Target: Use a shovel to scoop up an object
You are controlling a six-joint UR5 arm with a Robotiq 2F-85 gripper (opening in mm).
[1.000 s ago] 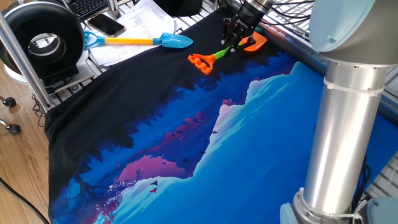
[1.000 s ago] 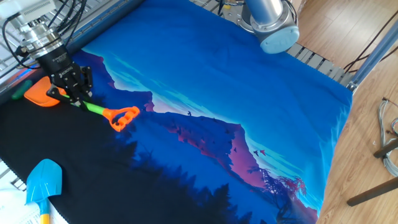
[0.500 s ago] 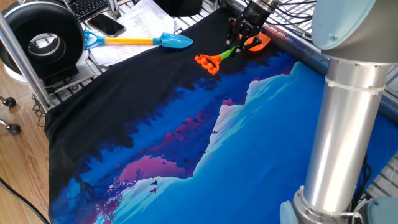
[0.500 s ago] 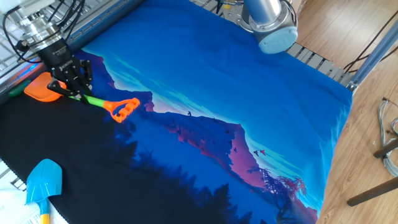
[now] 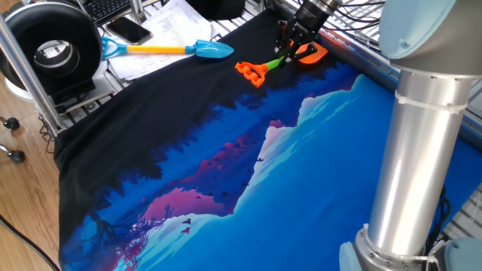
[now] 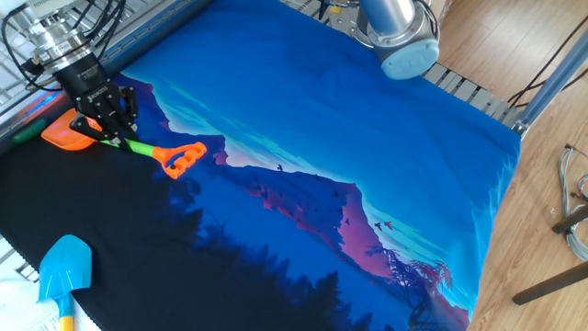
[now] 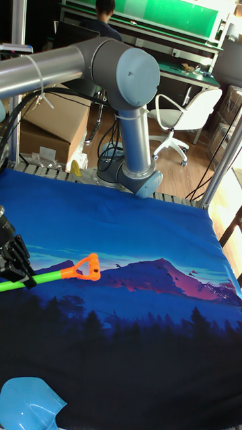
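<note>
Gripper [image 6: 108,130] clamped on shovel [image 6: 138,147] shaft; carries blade further toward cloth edge than a second ago; green object [image 6: 28,134] just beyond blade, unscooped.

Shovel [image 7: 40,276]: blade cut off by the left picture edge in the tall fixed view; part of the green shaft hidden behind the hand [image 6: 104,118] in both fixed views. Hand: fingertip contact with the shaft obscured by its own body. Blue shovel [image 6: 62,268]: shaft cut off at the bottom edge. Object: discernible beside the shovel blade.
</note>
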